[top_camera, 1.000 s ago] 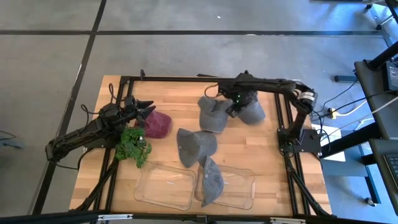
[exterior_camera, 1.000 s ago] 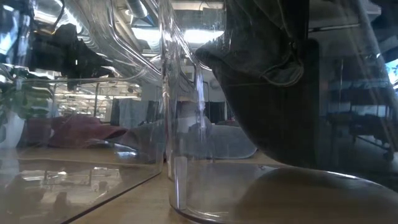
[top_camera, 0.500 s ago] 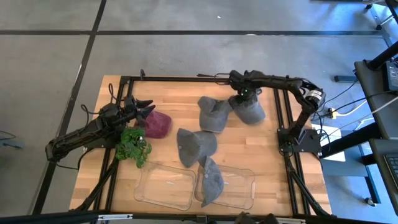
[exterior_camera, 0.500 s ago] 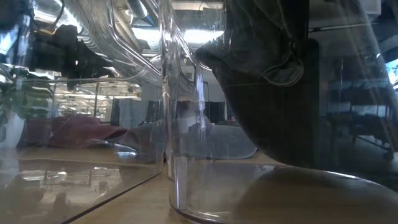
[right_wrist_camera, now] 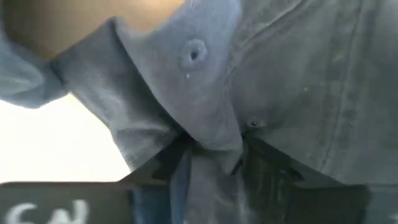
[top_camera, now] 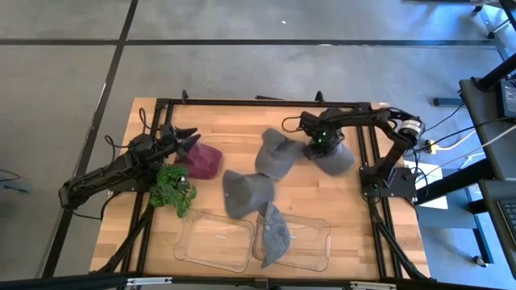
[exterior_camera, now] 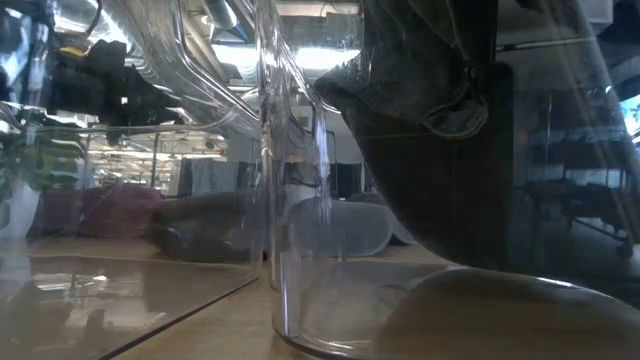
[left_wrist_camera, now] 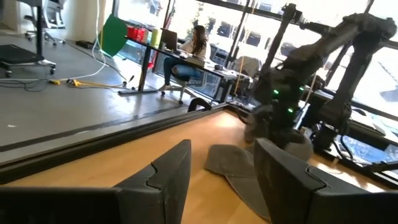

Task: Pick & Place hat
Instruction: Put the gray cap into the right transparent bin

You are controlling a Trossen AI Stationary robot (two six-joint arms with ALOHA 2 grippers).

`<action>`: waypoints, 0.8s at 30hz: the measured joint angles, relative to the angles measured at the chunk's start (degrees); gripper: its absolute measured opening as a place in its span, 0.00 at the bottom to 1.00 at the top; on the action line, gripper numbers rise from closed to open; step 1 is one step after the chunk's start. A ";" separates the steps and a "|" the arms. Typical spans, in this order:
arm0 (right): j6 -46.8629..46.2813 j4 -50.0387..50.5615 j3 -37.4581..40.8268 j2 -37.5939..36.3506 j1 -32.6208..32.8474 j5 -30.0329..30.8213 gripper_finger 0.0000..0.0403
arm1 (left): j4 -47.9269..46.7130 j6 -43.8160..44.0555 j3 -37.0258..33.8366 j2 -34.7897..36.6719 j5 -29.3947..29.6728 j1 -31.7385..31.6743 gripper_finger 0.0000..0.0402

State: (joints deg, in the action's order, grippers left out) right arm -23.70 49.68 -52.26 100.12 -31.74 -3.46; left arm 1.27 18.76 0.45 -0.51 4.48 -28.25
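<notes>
High view: right gripper (top_camera: 322,143) near tabletop's (top_camera: 210,193) far right corner, jaws closing around grey hat's fabric fold — grip for lifting toward clear bin (top_camera: 310,250). Left gripper (top_camera: 187,140) waits at left edge, jaws spread.

I can read no text, label, brand or number in any of my views. In the right wrist view, pale marks sit on a dark strip (right_wrist_camera: 37,211) at the edge, but they are cut off and I cannot make them out as letters. The hats, the clear trays, the arms and the table frame carry no lettering I can read.
</notes>
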 joint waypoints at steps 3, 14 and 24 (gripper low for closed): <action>0.05 -0.68 0.10 0.02 2.00 1.83 0.24 | 0.23 -0.25 0.00 -0.01 1.21 0.00 0.42; 2.79 -1.03 -0.43 -1.49 7.60 5.77 0.03 | 0.29 -1.00 0.00 0.00 1.62 0.00 0.42; -3.77 0.68 -2.20 -16.74 14.13 8.27 0.02 | 0.31 -2.04 0.00 0.00 1.65 0.00 0.42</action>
State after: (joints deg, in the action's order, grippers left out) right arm -27.46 50.36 -54.46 83.38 -17.60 4.81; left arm 1.58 16.72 0.45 -0.51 6.13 -28.25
